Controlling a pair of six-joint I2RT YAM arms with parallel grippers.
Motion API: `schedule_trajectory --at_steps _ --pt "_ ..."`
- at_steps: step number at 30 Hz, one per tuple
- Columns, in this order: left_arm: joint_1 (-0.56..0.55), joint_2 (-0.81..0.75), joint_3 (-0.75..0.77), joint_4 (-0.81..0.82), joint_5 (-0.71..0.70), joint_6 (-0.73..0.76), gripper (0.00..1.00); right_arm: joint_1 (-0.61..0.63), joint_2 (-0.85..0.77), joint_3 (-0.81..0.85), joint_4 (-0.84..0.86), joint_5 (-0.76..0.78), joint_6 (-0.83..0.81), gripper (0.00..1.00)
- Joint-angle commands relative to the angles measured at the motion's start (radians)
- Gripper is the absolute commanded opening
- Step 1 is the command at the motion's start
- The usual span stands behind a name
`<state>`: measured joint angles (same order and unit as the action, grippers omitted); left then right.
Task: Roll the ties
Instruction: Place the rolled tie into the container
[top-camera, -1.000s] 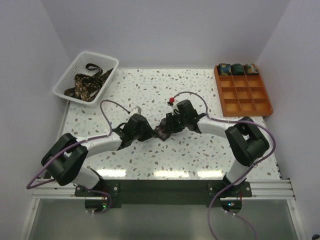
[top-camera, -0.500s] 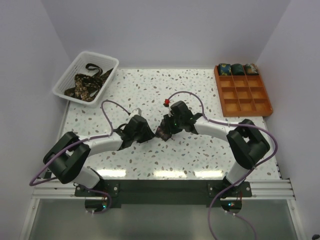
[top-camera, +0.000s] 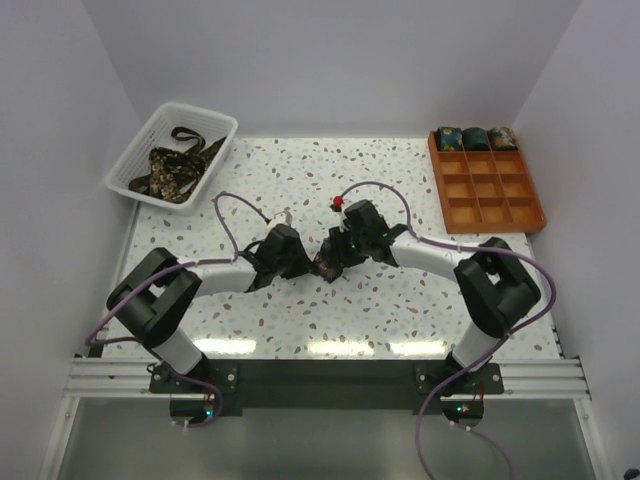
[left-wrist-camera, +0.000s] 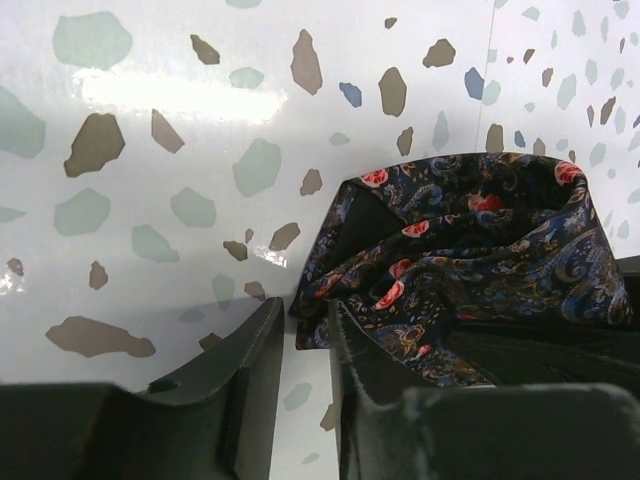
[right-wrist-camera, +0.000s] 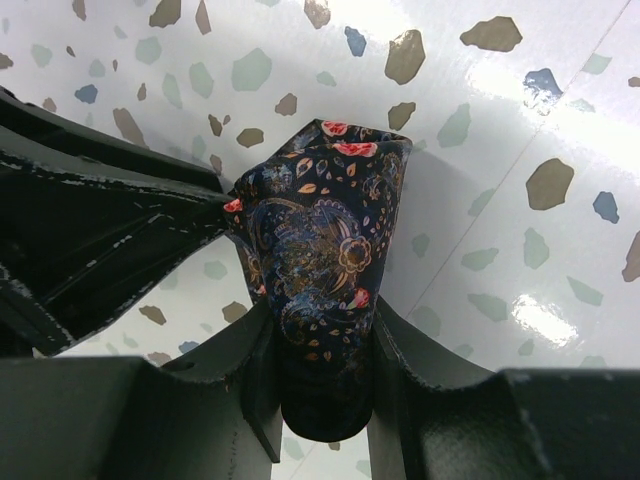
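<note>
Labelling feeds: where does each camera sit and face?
Top external: above, behind the bases, looking down on the table; left arm and right arm show.
Left wrist: on the left arm, facing down; left pincer at the edge of the tie.
Right wrist: on the right arm, facing down; right pincer clamps the tie.
Shared: both wrist views show the tie.
</note>
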<state>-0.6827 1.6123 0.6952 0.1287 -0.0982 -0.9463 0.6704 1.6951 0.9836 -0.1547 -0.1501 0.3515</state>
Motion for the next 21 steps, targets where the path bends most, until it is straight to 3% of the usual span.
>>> schedule_trajectory --at_steps 1,12,21 --pt "0.003 0.035 0.026 0.016 0.017 0.043 0.29 -0.014 -0.014 0.007 0.044 -0.057 0.061 0.02" --pt "-0.011 0.044 -0.013 0.029 0.04 0.032 0.18 -0.077 -0.051 -0.094 0.219 -0.081 0.248 0.0" --pt "-0.014 0.067 0.004 0.037 0.038 0.032 0.05 -0.08 -0.048 -0.105 0.228 -0.091 0.268 0.0"
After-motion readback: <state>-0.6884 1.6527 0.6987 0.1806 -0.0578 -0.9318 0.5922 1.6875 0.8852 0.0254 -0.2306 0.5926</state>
